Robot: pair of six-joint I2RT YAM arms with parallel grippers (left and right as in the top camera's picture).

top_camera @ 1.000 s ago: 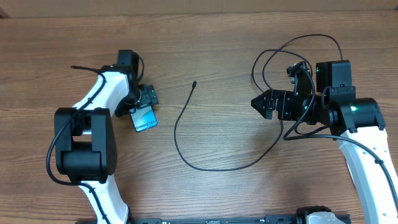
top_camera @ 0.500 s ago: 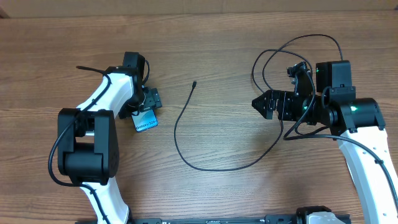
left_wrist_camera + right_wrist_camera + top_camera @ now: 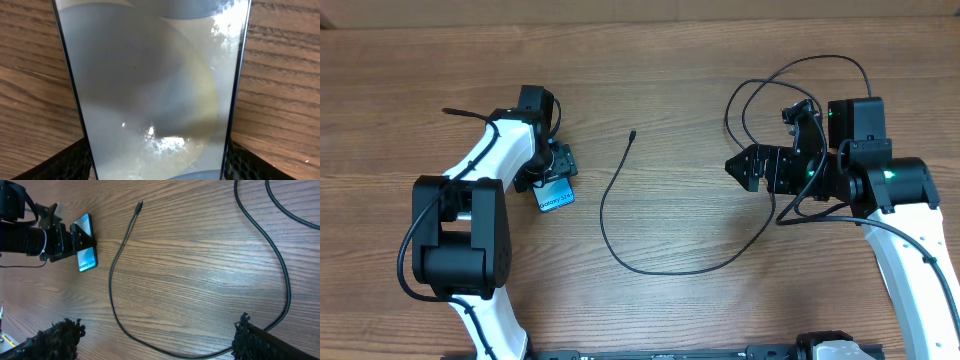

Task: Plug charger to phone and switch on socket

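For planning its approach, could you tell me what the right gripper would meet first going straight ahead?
Probably the charger cable lying across its path, before the phone, though the right gripper may pass above.

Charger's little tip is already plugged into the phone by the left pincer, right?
No, it is not plugged in. The tip of the charger lies loose on the table, apart from the phone by the left pincer. The overhead view shows it.
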